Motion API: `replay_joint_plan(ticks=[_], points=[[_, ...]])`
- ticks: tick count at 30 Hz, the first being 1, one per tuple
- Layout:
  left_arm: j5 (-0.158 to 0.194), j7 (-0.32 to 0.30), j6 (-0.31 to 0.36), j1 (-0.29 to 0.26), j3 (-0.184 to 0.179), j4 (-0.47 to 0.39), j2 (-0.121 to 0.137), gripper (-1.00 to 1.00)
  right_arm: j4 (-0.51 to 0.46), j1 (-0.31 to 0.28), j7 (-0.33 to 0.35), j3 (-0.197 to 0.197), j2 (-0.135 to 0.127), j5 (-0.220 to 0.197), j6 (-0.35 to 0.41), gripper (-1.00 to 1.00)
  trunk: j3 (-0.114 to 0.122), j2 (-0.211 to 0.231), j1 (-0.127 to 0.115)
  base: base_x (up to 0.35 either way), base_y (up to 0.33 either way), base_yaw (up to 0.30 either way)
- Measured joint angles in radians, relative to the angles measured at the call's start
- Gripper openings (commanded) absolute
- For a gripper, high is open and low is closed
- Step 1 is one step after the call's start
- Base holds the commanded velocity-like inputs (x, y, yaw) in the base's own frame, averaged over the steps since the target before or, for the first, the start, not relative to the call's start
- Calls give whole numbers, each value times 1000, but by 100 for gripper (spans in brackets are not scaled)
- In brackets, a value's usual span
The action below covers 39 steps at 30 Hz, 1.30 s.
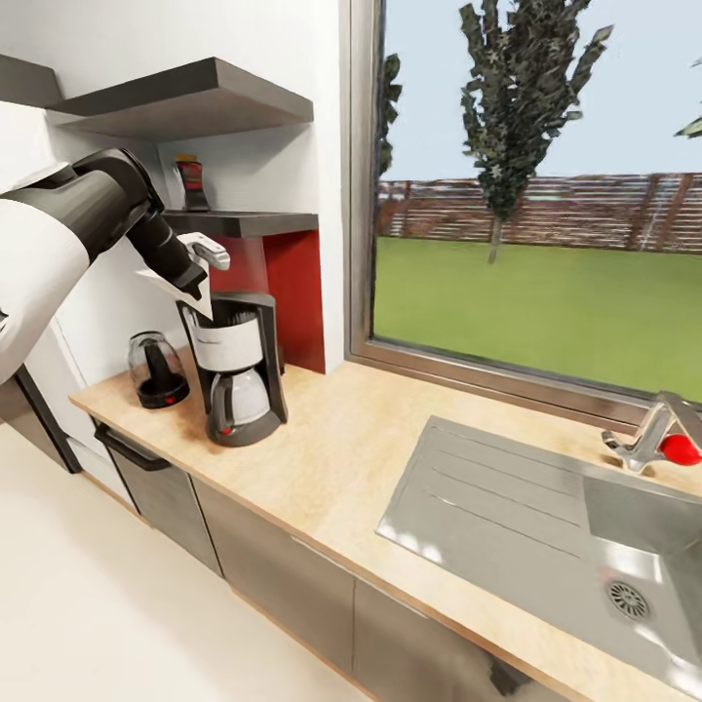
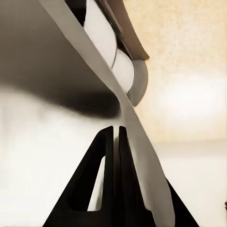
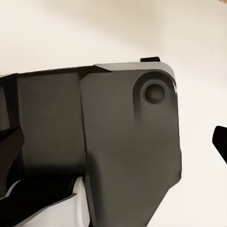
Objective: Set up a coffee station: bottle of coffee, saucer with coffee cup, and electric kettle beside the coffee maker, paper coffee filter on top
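The black-and-white coffee maker (image 1: 237,370) stands on the wooden countertop (image 1: 351,439) near the wall. My left gripper (image 1: 192,281) hovers just above its top, shut on a white paper coffee filter (image 1: 175,291). In the left wrist view the black fingers (image 2: 108,156) pinch the thin pale filter sheet (image 2: 52,156), with the coffee maker (image 2: 124,71) beyond it. The electric kettle (image 1: 156,369) sits on the counter right beside the coffee maker. The bottle of coffee (image 1: 189,183) stands on the dark shelf (image 1: 244,222). One dark fingertip (image 3: 220,142) of my right gripper shows beside the robot's body.
A steel sink (image 1: 546,517) with a faucet (image 1: 655,429) and a red object (image 1: 680,448) lies to the right below the window. A red panel (image 1: 297,292) backs the coffee maker. A higher shelf (image 1: 195,97) hangs above. Dark robot housing (image 3: 118,151) fills much of the right wrist view.
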Motion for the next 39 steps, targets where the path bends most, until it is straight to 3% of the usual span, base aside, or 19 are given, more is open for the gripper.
replay_joint_plan(ticks=[9, 13, 18, 25, 39], points=[[-1, 3, 0, 0, -1, 0, 1, -100, 0, 0, 0, -1, 0, 0, 0, 100, 0, 0, 0, 62, 47, -89], [0, 107, 3, 0, -1, 1, 0, -100, 0, 0, 0, 0, 0, 0, 0, 100, 0, 0, 0, 1, 1, -3], [1, 141, 2, 1, 0, 4, 1, -100, 0, 0, 0, 0, 0, 0, 0, 100, 0, 0, 0, 0, 0, 0], [0, 153, 2, 57, 0, 0, 0, -100, 0, 0, 0, 0, 0, 0, 0, 100, 0, 0, 0, 76, 0, 0], [-1, 152, 2, 66, -1, 0, 2, -100, 0, 0, -1, 0, 0, 0, 0, 100, 0, 0, 0, 116, 0, 0]])
